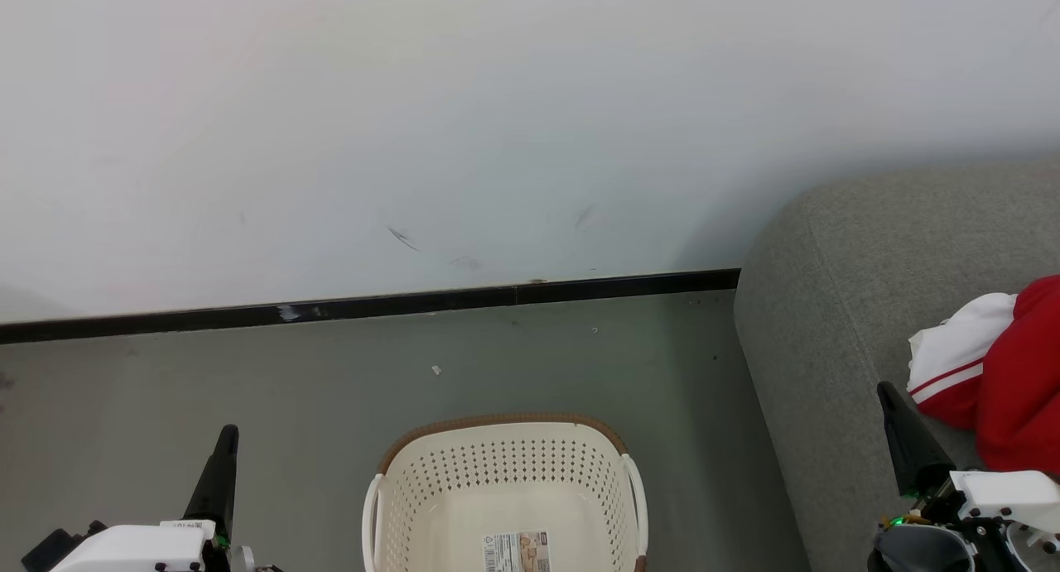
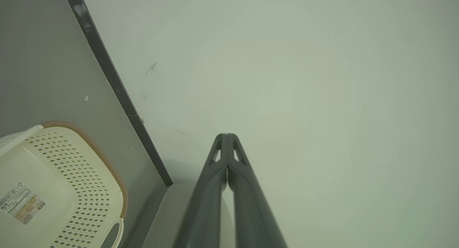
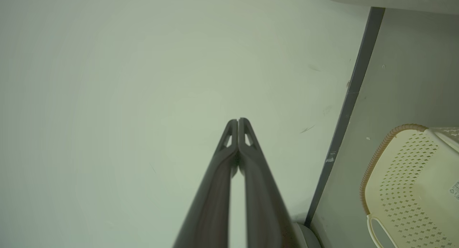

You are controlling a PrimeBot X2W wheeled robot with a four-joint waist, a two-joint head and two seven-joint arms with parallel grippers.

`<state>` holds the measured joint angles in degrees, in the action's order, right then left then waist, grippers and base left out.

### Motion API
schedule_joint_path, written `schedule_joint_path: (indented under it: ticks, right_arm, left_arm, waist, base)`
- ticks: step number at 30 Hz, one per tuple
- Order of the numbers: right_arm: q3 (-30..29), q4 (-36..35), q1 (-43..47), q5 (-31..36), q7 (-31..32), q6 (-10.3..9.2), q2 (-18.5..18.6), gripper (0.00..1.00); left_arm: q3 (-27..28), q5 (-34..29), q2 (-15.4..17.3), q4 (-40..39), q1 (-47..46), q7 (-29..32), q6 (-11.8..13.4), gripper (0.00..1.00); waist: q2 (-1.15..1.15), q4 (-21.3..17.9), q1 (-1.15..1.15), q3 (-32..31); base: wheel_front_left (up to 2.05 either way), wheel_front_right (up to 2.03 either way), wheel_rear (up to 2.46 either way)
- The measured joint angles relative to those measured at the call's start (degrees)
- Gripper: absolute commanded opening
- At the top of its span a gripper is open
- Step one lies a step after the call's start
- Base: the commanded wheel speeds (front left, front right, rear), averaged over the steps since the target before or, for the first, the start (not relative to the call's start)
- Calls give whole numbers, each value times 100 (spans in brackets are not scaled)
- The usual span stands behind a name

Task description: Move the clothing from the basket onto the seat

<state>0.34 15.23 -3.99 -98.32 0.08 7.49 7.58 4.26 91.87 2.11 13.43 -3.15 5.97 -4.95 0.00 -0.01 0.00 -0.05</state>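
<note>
The cream perforated basket (image 1: 505, 493) stands on the floor at the bottom middle, with just a paper label on its bottom. Red and white clothing (image 1: 994, 365) lies on the grey seat (image 1: 836, 324) at the right edge. My left gripper (image 1: 225, 439) is shut with nothing in it, left of the basket, fingers pointing up toward the wall. My right gripper (image 1: 888, 394) is shut and holds nothing, over the seat's front part, just left of the clothing. In the left wrist view the basket (image 2: 64, 190) shows beside the shut left gripper (image 2: 226, 136). The right wrist view has the basket (image 3: 408, 183) right of the shut right gripper (image 3: 238, 121).
A white wall (image 1: 497, 125) with a black baseboard (image 1: 373, 305) runs behind the basket. Grey floor (image 1: 248, 373) spreads between the wall, the basket and the seat's rounded end.
</note>
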Motion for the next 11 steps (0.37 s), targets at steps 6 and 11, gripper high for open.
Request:
schedule_joint_path:
  ticks: [6,11]
  right_arm:
    - [1,0,0,0,0,0,1,0]
    - [2,0,0,0,0,0,1,0]
  left_arm:
    - [0,0,0,0,0,0,0,0]
    - [0,0,0,0,0,0,0,0]
  waist:
    - [0,0,0,0]
    - [0,0,0,0]
  base:
    - [0,0,0]
    - [0,0,0]
